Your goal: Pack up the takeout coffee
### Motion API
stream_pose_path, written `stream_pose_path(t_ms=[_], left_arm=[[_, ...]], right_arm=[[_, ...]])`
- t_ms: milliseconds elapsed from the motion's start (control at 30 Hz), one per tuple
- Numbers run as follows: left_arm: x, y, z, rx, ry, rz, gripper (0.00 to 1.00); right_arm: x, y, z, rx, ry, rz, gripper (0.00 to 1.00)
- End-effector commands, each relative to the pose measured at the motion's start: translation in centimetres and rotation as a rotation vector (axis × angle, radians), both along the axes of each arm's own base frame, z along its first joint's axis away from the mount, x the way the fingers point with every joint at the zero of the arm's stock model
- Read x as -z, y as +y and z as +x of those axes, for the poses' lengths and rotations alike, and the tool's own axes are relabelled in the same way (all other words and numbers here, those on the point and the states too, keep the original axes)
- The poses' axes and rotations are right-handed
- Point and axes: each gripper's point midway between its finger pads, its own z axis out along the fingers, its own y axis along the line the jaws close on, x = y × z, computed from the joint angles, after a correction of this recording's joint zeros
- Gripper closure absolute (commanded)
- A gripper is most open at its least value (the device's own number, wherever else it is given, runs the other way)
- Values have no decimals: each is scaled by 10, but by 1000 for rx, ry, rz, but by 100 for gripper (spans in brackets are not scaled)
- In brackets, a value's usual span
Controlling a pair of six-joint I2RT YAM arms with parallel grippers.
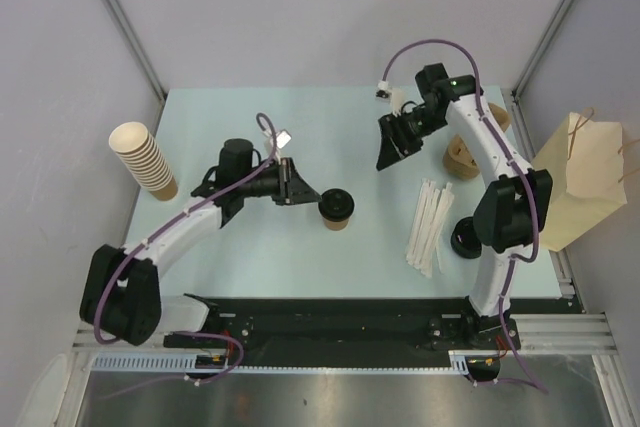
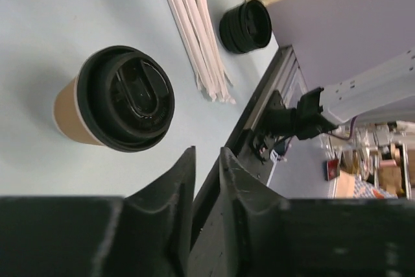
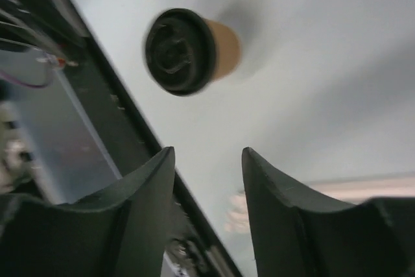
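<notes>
The takeout coffee cup [image 1: 336,210], tan-brown with a black lid on it, stands upright mid-table. It also shows in the left wrist view [image 2: 123,98] and, blurred, in the right wrist view [image 3: 185,50]. My left gripper [image 1: 306,193] is just left of the cup and apart from it. Its jaws [image 2: 206,154] are nearly together and hold nothing. My right gripper [image 1: 386,157] hangs open and empty [image 3: 207,154] above the table, right of and beyond the cup. The brown pulp carrier tray [image 1: 462,159] lies at the right, partly hidden behind my right arm.
A tall stack of nested tan cups [image 1: 146,158] leans at the far left. Paper-wrapped sticks [image 1: 430,227] and a stack of black lids [image 1: 465,240] lie right of the cup. A brown paper bag [image 1: 585,182] stands at the right edge.
</notes>
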Motion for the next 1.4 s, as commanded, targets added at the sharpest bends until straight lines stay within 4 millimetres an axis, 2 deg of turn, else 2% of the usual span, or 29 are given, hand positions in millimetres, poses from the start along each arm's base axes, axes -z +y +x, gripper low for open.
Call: stream_pose_path(t_ms=[0,33,67,100,133,233,367,533,867,1367], left_arm=[[-13,-27,-4,123,0,-39,83],[-6,-33,-6,138,50,-48,87],[-6,-36,-10,160,69,-64,94],[-8,-39,-9,168,71,-73,97],[-3,-42,-10,177,96,-73,100],[-2,-44,-9,188,107,-76,100],[11,-47,-4,180,142,-68,100],[17,-51,1,189,159,-79,100],[37,-46,13,161,198,-88,100],[110,-21,15,74,393,-17,100]], right_arm=[[-28,52,-32,-32,186,342,52],[-24,59,-32,-1,223,373,55],[-22,69,-41,-14,255,387,60],[-20,73,-43,-10,261,393,62],[-10,78,-44,12,281,399,63],[-5,89,-47,31,260,390,68],[13,96,-48,59,311,375,74],[18,109,-53,43,324,370,79],[49,115,-53,46,353,306,80],[104,113,-51,75,434,209,80]])
